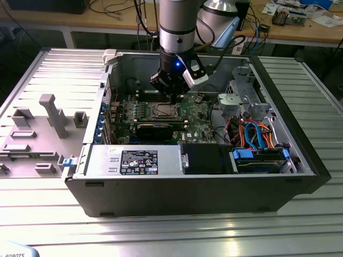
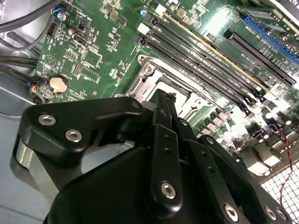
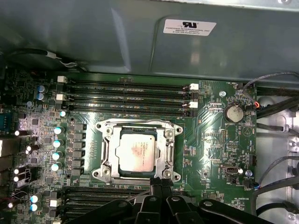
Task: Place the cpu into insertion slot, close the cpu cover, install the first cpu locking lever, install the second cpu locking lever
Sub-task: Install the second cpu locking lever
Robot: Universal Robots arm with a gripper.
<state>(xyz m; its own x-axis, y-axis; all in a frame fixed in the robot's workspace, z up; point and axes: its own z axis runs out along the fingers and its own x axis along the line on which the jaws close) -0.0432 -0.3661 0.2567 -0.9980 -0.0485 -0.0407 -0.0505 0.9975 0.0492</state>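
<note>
The cpu [image 3: 137, 154], a dull silver square, lies in the insertion slot [image 3: 103, 175] on the green board. The cpu cover [image 3: 169, 148], a silver frame, lies flat around it with the chip showing through its window. My gripper [image 3: 159, 183] is shut with nothing seen between its black fingers. Its tips stand at the socket's edge, right beside the cover. In the second wrist view the gripper [image 2: 162, 95] points at the silver socket frame [image 2: 149, 74]. In the exterior view the gripper [image 1: 170, 95] hangs just above the insertion slot [image 1: 163, 111] inside the open computer case.
Long memory slots [image 3: 126, 98] run beside the socket and a coin battery [image 3: 232, 112] sits nearby. The case wall [image 3: 140, 37] rises close behind. A black expansion card [image 1: 154, 128], a power supply [image 1: 134, 160] and cabled drive bays [image 1: 257, 136] crowd the case. Grey fixtures [image 1: 51, 115] stand on the table.
</note>
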